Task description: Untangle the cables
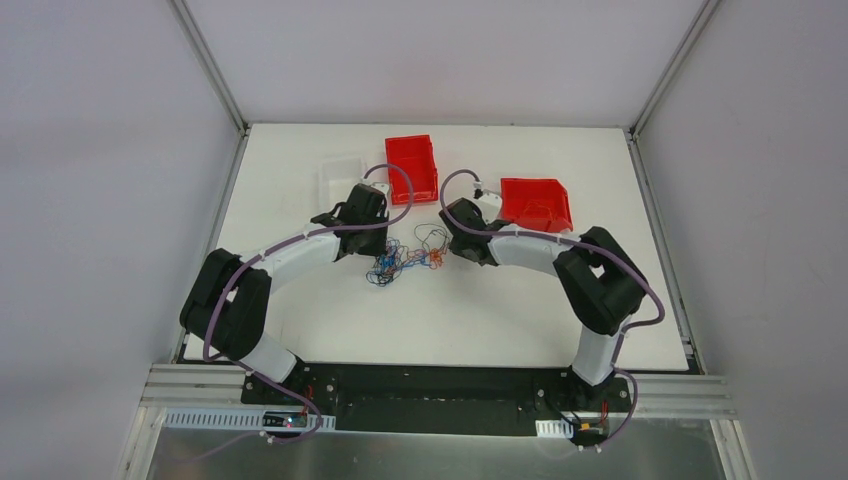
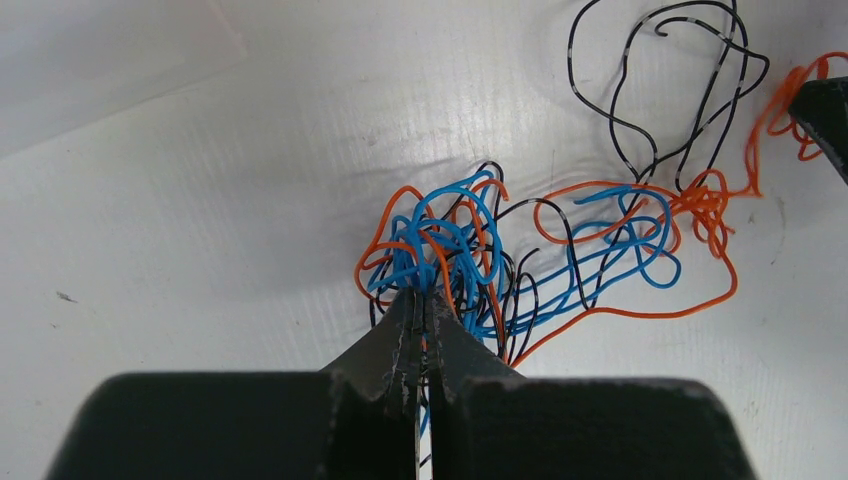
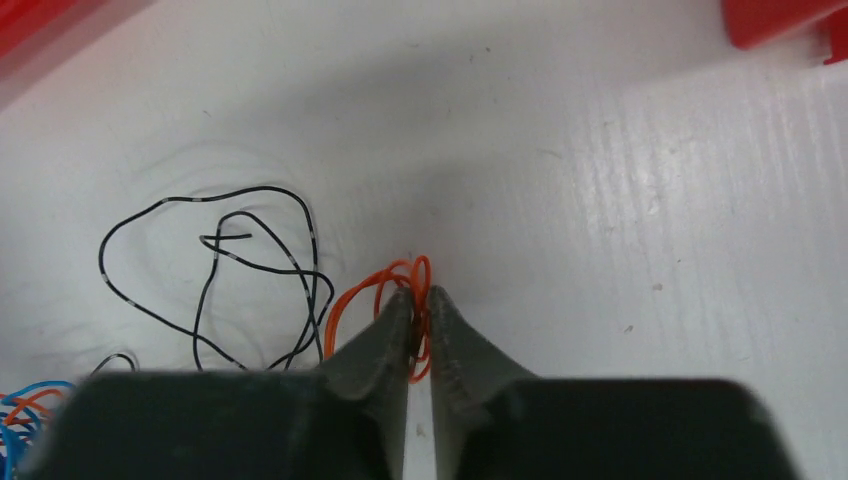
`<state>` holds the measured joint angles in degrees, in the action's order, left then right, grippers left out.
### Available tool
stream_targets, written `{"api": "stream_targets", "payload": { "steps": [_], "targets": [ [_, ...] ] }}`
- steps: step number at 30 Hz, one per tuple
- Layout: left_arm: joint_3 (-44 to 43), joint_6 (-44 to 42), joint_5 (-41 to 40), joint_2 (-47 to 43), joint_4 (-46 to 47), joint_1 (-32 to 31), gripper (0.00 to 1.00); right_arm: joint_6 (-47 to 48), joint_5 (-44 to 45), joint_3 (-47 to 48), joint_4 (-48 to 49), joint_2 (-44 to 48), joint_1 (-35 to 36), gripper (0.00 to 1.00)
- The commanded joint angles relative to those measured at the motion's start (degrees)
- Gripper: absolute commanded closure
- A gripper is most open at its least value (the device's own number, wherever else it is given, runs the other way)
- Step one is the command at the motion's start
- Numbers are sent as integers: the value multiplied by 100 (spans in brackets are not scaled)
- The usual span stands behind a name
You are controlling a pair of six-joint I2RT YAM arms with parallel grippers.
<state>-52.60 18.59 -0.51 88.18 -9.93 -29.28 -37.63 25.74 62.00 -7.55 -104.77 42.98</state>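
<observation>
On the white table, toward the back left: a clear plastic tray, with a red bin just to its right. In front of these, the left gripper, pinched fully together on the cables — blue, orange and black threads bunched into a dense knot right at the fingertips, a few of them caught between the two pads. Knot resting on the table near its middle, between the two arms in the overhead view.

Rightward from the knot: longer blue strands and one orange run fanning out flat across the surface, crossing one another, then gathering into a small orange snarl. Above that in the left wrist view, a black wire with pale bands, lying in loose open curls, apart from the dense knot but crossing into the snarl.

Farther right, the right gripper, nearly together and nipping an orange loop — two or three turns poking out past the fingertips, wire squeezed in the narrow slit. Black curls just left of that loop in the right wrist view, blue ends barely visible at the lower left corner. Behind the right arm, a second red bin, set at an angle, well apart from the cables.
</observation>
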Motion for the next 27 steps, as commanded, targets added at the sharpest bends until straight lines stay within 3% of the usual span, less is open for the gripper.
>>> {"api": "stream_targets", "payload": {
  "steps": [1,6,13,19,27],
  "targets": [
    [-200,-119,-152,-71,-73,-43,100,-200,339,64,-401,92,-13,100],
    [-290,-74,-406,21,-244,-41,100,-246,837,-756,-625,1143,-563,100],
    [-348,58,-808,72,-434,-26,100,130,383,-2241,-604,3413,-2351,100],
    [-352,146,-1254,50,-571,-5,100,488,132,-2262,-1123,4595,-3264,100],
    [-252,352,-1517,-175,-656,133,100,613,-235,-2049,-1468,5090,-3770,100]
  ]
}}
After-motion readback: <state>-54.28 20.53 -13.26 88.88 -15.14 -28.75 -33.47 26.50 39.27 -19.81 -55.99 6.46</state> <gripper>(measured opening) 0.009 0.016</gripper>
